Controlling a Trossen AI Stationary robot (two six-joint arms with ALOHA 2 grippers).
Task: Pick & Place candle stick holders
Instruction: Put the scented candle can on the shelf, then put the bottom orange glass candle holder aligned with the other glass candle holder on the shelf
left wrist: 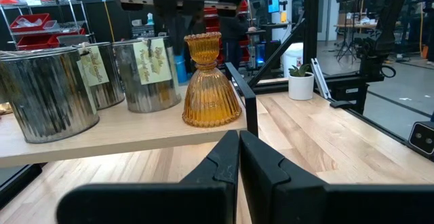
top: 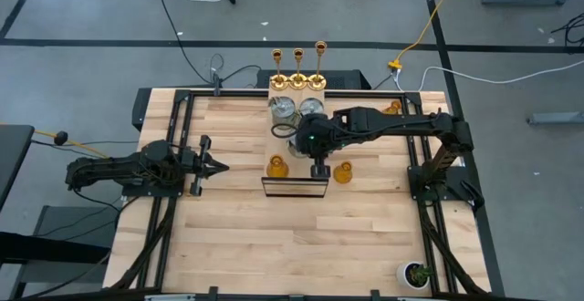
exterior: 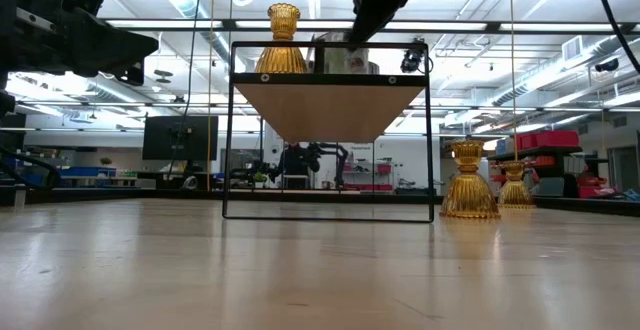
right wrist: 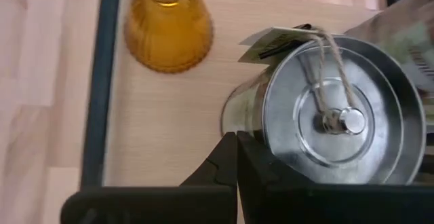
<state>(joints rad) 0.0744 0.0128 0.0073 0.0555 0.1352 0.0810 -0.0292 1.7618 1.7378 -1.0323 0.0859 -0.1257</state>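
The right gripper (top: 318,171) hangs over the front part of the raised shelf (top: 294,188), fingers pressed together and pinching nothing; its wrist view looks straight down on a silver can (right wrist: 332,115) with a paper tag tied to its lid knob. The left gripper (top: 219,165) waits at the left side of the worktop (top: 274,237), well apart from the shelf, fingers also pressed together and empty, pointing toward it.

Worktop: light wood, framed by black rails. The shelf is a wooden board in a black wire frame, standing at the middle of the worktop.

Silver cans: two show from above on the rear part of the shelf, (top: 283,107) and (top: 312,108); the third lies under the right arm.

Gold candlesticks: three in a row at the back edge, (top: 277,69), (top: 297,68), (top: 319,64).

Amber holders: one on the shelf (top: 276,166), near its left front corner; one on the worktop just right of the shelf (top: 342,172); one farther back on the right (top: 392,108).

A small potted plant (top: 419,275) stands at the front right corner of the worktop.
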